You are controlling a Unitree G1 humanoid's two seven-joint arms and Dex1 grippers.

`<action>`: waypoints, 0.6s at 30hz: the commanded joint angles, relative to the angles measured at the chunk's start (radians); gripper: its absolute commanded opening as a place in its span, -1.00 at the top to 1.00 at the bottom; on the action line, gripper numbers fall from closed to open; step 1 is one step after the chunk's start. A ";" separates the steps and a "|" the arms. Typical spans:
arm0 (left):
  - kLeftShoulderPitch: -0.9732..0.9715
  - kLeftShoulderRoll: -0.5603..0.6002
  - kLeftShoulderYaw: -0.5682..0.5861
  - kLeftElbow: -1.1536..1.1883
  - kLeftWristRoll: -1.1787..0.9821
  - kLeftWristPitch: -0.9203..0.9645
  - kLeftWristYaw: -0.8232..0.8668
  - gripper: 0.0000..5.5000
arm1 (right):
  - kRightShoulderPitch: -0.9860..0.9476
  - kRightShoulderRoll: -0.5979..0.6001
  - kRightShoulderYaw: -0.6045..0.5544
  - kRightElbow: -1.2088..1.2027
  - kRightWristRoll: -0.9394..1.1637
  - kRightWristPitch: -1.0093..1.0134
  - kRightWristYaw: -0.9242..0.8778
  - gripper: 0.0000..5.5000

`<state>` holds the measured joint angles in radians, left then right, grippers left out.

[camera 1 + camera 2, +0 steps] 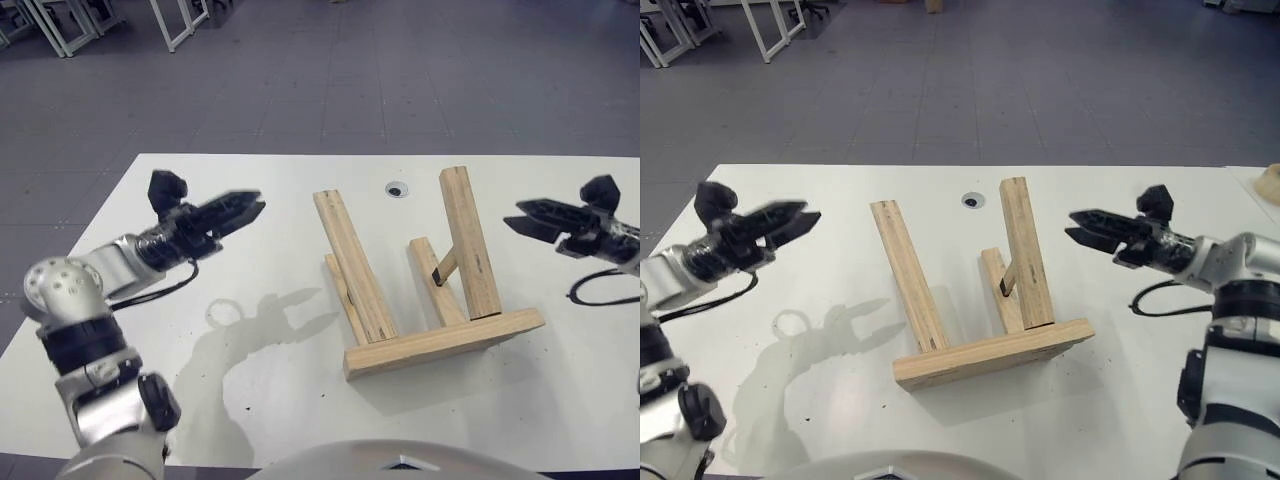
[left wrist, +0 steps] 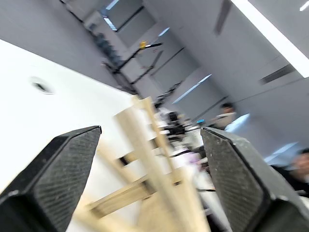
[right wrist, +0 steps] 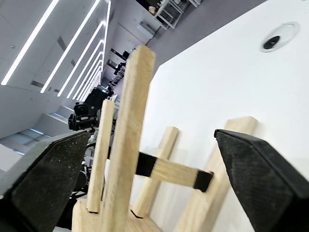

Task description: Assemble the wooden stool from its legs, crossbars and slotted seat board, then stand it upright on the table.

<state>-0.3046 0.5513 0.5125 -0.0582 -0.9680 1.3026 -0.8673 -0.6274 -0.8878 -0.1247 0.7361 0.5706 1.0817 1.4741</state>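
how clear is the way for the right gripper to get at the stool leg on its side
Probably yes, it can reach it: the right gripper hangs open and points at the stool leg nearest it, with just bare table between them and nothing in the way.

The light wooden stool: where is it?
The light wooden stool lies on its side in the eye views, between the left claw and right claw, legs toward the round hole.
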 commanded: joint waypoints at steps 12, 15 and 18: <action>0.461 0.266 -0.367 -0.382 0.324 -0.496 -0.185 -0.39 | 0.639 -0.239 0.123 -0.670 -0.197 -0.470 0.047 -0.73; 0.457 0.255 -0.382 -0.385 0.319 -0.501 -0.170 -0.39 | 0.612 -0.185 0.119 -0.703 -0.169 -0.454 0.006 -0.73; 0.459 0.249 -0.395 -0.399 0.305 -0.497 -0.167 -0.39 | 0.582 -0.124 0.140 -0.745 -0.149 -0.443 -0.033 -0.73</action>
<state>0.1551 0.7963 0.1234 -0.4433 -0.6559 0.8116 -1.0422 -0.0116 -1.0475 -0.0020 0.0263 0.4045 0.6345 1.4714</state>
